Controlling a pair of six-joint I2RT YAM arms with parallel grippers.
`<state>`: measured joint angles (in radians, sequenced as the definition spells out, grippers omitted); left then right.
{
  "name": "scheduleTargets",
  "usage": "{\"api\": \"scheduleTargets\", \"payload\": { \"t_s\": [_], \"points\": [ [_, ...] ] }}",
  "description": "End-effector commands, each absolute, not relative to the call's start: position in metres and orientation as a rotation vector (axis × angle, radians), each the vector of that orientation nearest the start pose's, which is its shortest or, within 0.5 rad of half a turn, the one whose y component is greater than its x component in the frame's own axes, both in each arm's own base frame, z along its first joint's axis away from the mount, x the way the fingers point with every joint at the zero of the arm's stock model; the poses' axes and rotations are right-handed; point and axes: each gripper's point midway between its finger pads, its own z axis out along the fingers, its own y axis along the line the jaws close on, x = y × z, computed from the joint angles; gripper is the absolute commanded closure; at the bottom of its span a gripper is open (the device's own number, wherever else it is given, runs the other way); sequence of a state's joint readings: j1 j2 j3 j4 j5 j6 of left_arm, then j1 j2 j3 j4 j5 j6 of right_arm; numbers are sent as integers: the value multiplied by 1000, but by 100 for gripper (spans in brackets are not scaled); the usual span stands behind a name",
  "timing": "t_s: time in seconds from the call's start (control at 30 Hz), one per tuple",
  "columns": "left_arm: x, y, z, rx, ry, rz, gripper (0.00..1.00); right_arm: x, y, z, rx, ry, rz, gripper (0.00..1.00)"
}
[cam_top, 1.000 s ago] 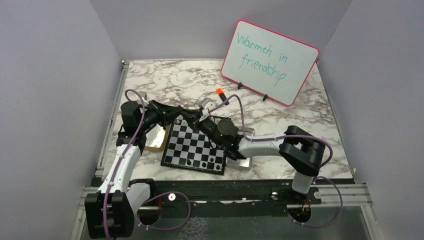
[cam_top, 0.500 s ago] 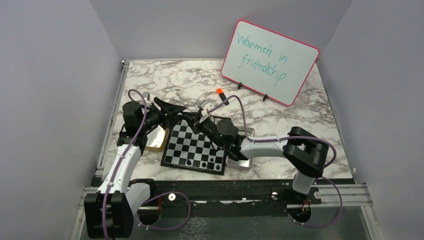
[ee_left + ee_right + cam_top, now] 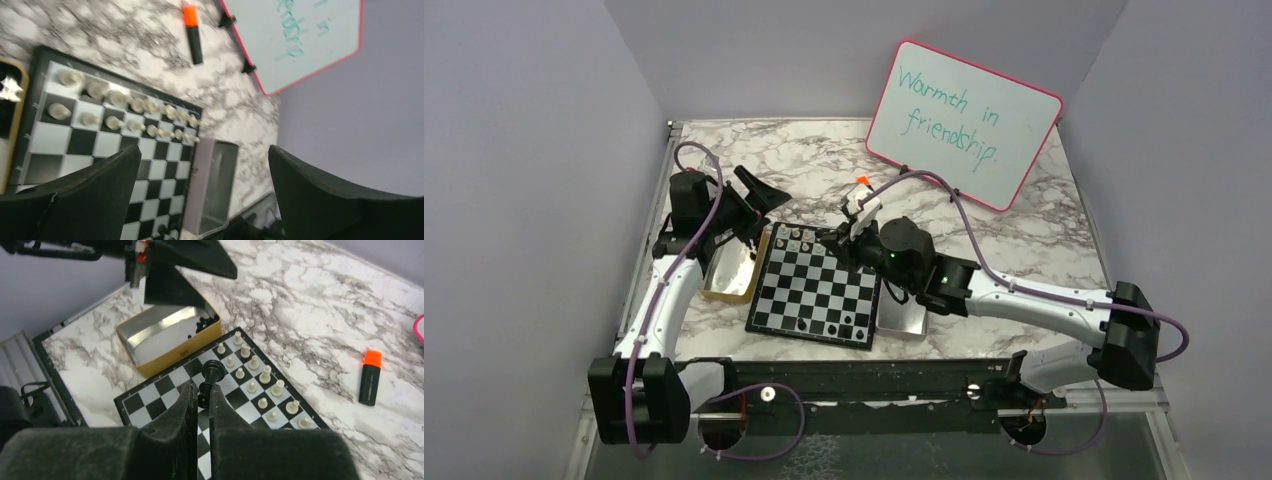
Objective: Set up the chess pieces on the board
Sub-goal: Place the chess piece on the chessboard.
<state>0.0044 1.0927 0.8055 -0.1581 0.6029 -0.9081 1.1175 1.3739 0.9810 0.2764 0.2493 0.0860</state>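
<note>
From the overhead camera, the board (image 3: 817, 291) lies between a gold tray (image 3: 733, 272) and a silver tray (image 3: 902, 318). White pieces (image 3: 796, 238) fill its far rows, and a few black pieces (image 3: 848, 327) stand along the near edge. The left gripper (image 3: 754, 205) hangs over the gold tray. The right gripper (image 3: 852, 232) reaches over the board's far right corner.

In the left wrist view the left gripper (image 3: 202, 152) is released, its fingers (image 3: 90, 197) spread wide with nothing between them. Below it are the board (image 3: 100, 150), the silver tray (image 3: 215, 192) and an orange-capped marker (image 3: 192, 32).

In the right wrist view the right gripper (image 3: 202, 395) is clamped on one black piece (image 3: 212, 371), held tipped over above the board (image 3: 170, 390). More black pieces (image 3: 204, 324) sit in a corner of the gold tray (image 3: 165, 352).

The step in hand looks like carrying this black piece to its square. Next it should travel to the near rows, come down centred on a free square clear of its neighbours, and only then be let go.
</note>
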Motion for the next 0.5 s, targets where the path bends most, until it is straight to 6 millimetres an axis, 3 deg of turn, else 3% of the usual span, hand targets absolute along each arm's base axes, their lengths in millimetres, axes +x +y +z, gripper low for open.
{"api": "scheduleTargets", "payload": {
  "t_s": [0.0,0.2,0.47],
  "points": [
    [348,-84,206,-454,2114,-750,1,203,374,233,-864,1856,659,98],
    [373,-34,191,-467,2091,-379,1,176,370,216,-976,2073,684,97],
    [386,11,166,-610,2119,-284,1,159,379,180,-1065,2287,650,97]
  ]
}}
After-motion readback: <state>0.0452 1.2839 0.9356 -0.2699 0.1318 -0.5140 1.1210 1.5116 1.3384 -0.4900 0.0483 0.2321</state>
